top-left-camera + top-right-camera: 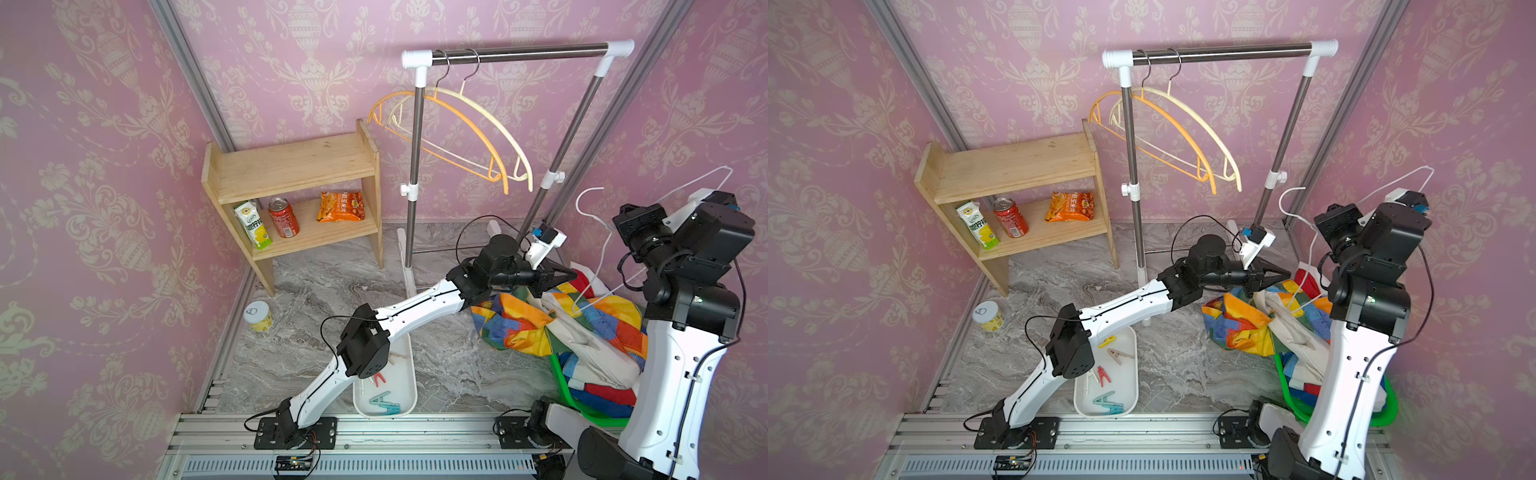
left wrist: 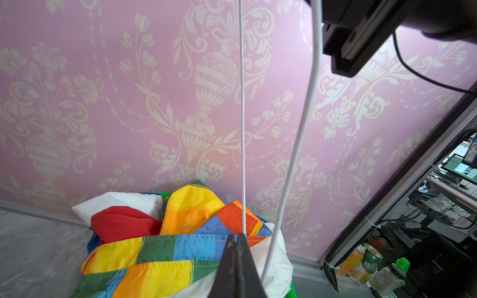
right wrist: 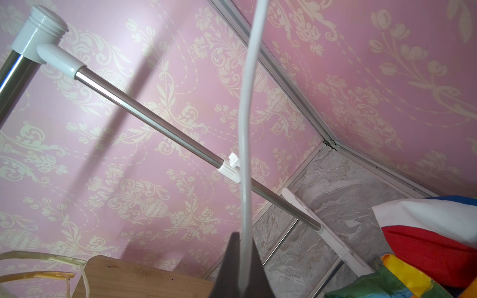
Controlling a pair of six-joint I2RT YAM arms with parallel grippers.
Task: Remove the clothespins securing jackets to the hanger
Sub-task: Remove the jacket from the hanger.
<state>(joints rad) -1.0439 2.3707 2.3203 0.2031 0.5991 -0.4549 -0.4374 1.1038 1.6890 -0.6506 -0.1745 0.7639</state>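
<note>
A thin white wire hanger (image 3: 244, 129) is pinched between the jaws of my right gripper (image 3: 242, 238), which is shut on it. In both top views that gripper is hidden behind its own wrist. My left gripper (image 1: 575, 275) (image 2: 238, 235) is shut, just above the rainbow patchwork jacket (image 1: 515, 320) (image 2: 160, 252). One hanger wire drops out of sight behind its tips; I cannot tell if they touch. The blue, red and white jacket (image 1: 598, 395) lies in a green basket (image 1: 559, 374). Several clothespins lie in a white tray (image 1: 1136, 374), among them a teal one (image 1: 1108, 403) and a red one (image 1: 1102, 374).
A steel garment rack (image 1: 515, 52) at the back carries an orange hanger (image 1: 469, 124) and a cream hanger (image 1: 498, 120), both bare. At the back left a wooden shelf (image 1: 291, 166) holds a carton, a can and a snack bag. A tin (image 1: 257, 316) stands on the floor near the left wall.
</note>
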